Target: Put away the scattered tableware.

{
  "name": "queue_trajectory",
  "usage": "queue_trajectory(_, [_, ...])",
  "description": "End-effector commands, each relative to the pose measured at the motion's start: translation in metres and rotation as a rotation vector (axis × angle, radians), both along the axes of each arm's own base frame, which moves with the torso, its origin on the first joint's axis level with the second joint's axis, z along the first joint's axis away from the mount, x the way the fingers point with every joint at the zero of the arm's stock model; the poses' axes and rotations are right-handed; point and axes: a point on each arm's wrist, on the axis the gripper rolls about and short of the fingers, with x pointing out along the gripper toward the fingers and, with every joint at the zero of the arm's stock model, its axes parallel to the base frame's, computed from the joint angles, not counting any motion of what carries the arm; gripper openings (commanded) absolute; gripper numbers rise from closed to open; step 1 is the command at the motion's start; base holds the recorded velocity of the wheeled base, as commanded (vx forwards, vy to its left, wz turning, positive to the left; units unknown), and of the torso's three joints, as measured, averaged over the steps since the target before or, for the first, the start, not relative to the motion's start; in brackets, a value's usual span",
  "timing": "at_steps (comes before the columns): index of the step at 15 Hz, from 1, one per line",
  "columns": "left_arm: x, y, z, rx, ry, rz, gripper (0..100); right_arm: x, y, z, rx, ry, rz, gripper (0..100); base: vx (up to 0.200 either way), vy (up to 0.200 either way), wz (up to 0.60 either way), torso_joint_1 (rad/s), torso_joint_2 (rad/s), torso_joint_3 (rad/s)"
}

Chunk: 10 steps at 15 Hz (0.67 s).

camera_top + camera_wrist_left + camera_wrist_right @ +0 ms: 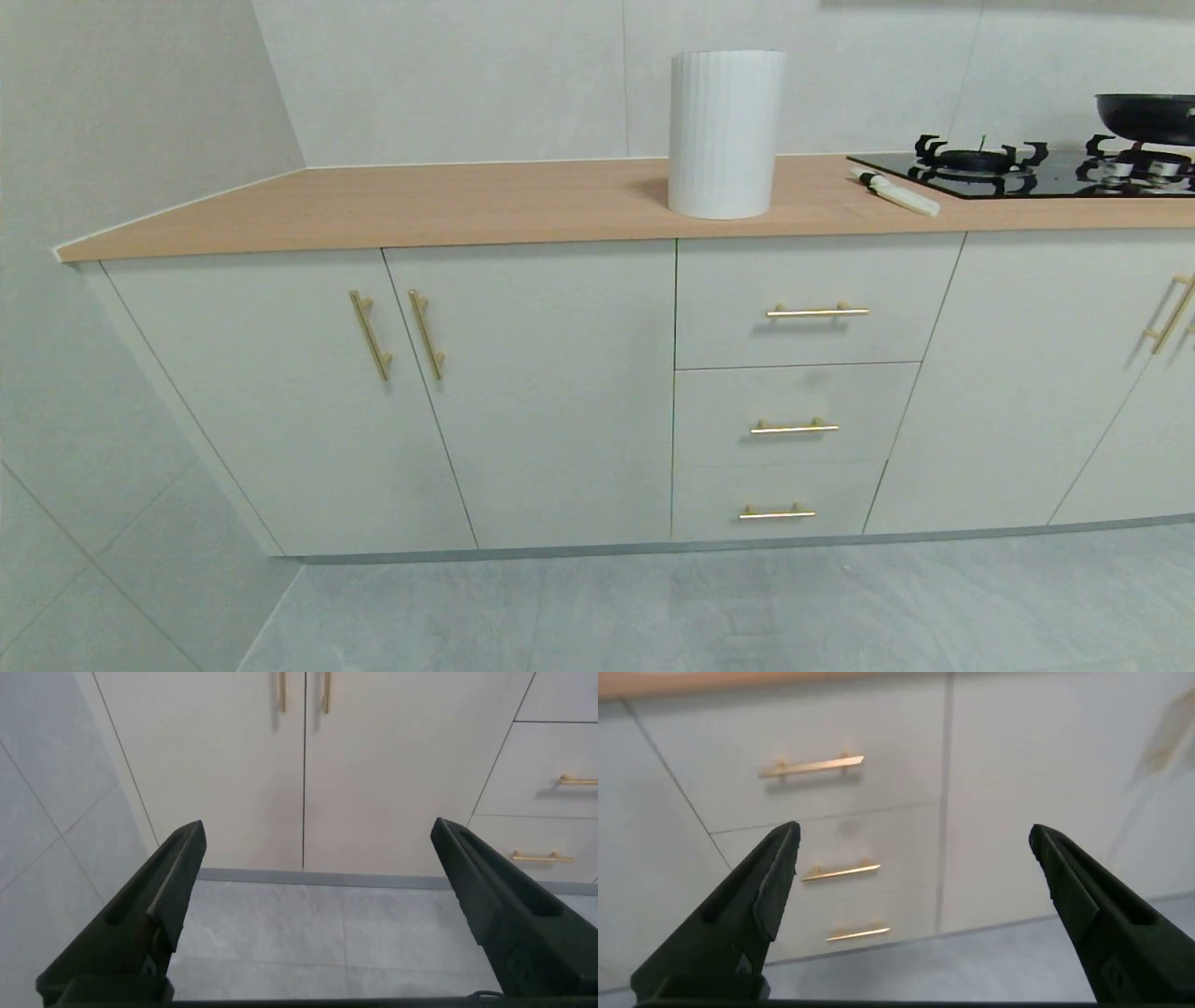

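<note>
A white ribbed cylindrical holder stands upright on the wooden countertop. To its right a knife with a cream handle lies on the counter beside the hob. My left gripper is open and empty, held low in front of the double cabinet doors. My right gripper is open and empty too, facing the stack of three drawers with gold handles.
A black gas hob sits at the counter's right end with a dark pan on a burner. Below are closed cabinet doors and drawers. Grey tiled floor lies in front, and a wall closes the left side.
</note>
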Motion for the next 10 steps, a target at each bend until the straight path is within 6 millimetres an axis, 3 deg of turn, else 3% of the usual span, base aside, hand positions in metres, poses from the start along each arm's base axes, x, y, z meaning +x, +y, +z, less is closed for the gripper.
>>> queue_trajectory(1, [0.0,0.0,0.0,-0.001,0.001,0.001,100,-0.09,-0.016,-0.018,-0.068,-0.154,-0.118,100,0.0,0.0,0.0,0.0,0.0,0.0])
queue_trajectory(3, [0.0,0.0,0.0,-0.001,0.001,0.001,100,-0.116,-0.017,-0.021,-0.07,-0.237,-0.154,100,0.0,0.0,0.0,0.0,0.0,0.0])
queue_trajectory(6, [0.0,0.0,0.0,-0.001,0.001,0.001,100,-0.126,-0.012,-0.042,-0.087,-0.247,-0.159,100,0.0,0.0,0.0,0.0,0.0,0.0])
queue_trajectory(8, [0.0,0.0,0.0,-0.001,0.001,0.001,100,-0.115,-0.01,-0.059,-0.099,-0.179,-0.105,100,0.0,0.0,0.0,0.0,0.0,0.0])
queue_trajectory(10, [0.0,0.0,0.0,-0.001,0.001,0.001,100,-0.095,-0.008,-0.095,-0.066,-0.052,0.004,100,0.0,0.0,0.0,0.0,0.0,0.0])
